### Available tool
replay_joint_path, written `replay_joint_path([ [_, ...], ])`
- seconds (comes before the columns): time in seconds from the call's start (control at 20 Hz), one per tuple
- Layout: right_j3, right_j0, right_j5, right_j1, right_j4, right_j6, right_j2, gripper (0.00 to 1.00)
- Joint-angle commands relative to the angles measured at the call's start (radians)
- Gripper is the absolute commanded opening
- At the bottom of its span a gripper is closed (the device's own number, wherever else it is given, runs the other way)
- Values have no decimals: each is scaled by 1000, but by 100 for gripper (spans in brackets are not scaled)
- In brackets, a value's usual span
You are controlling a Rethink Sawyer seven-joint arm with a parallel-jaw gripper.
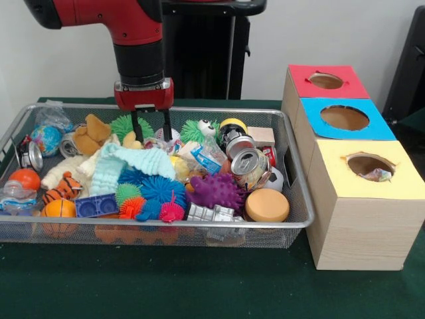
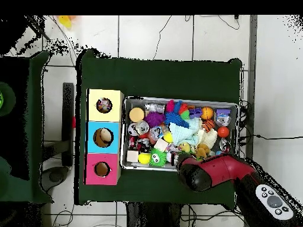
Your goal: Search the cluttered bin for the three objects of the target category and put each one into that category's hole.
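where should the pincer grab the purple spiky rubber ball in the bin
Probably straight down from above, closing across the body of the purple spiky rubber ball. It lies on top of the clutter with its upper side clear, while the silver drink can and round tan sponge disc crowd its sides.

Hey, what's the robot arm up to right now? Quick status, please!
Gripper open, empty, poised over wire bin. Cans, spiky balls, plush toys jumbled inside. Something already in yellow box's hole.

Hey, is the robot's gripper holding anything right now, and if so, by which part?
Nothing is held. The gripper hangs open above the clutter at the far side of the mesh bin, its two fingers apart with empty space between them.
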Motion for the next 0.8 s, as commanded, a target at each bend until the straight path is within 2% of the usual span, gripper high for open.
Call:
replay_joint_path([
  [0.05, -129, -5, 3, 57, -62, -112, -5, 100],
  [0.4, -115, 2, -12, 49, -65, -91, -12, 100],
  [0.55, -103, 9, -1, 21, -47, -91, -1, 100],
  [0.8, -118, -1, 18, 51, -23, -119, 30, 100],
])
